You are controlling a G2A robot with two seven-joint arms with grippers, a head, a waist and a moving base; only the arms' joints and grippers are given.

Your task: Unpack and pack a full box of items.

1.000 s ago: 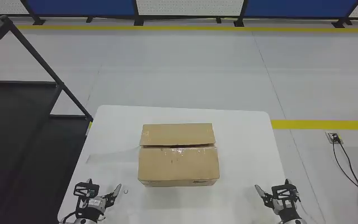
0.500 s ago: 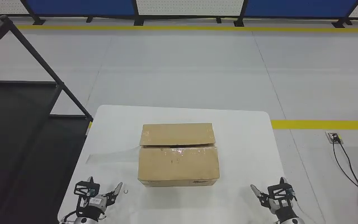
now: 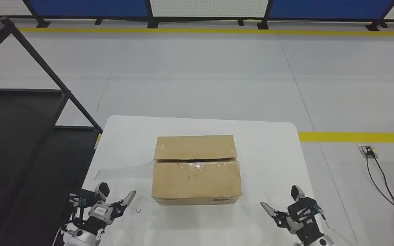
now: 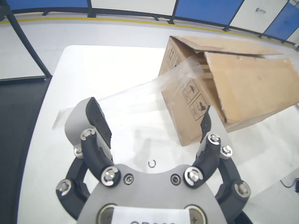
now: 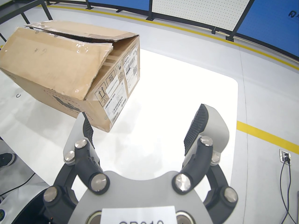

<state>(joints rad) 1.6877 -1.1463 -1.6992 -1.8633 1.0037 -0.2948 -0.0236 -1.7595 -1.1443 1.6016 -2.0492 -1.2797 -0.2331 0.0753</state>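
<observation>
The box (image 3: 196, 175) is set at the middle of the white worktop (image 3: 265, 154), resting flat on its base. One box is counted, with two top flaps (image 3: 196, 147). These are laid down but not sealed, and a dark slit is left between them. What is inside is hidden by the flaps.

One strip of clear tape (image 4: 140, 94) is seen trailing from the seam at the box's left end down onto the worktop. It is plain in the left wrist view and faint from the top. One small C-shaped ring (image 4: 152, 163) is lying on the worktop, apart from the box and near the left jaws.

The box's right end, with its stuck-on labels (image 5: 121, 82) and printed handling marks, is shown by the right wrist view. From the top, the lid and the near side are what is presented. The print on the labels is too small to be made out.

Two arms are counted, both cut off at the lower edge of the top view, one towards each near corner of the worktop. The left jaws are spread wide and nothing is held in them. The right jaws are likewise spread wide and empty. Both are well apart from the box, one on either side of it.
</observation>
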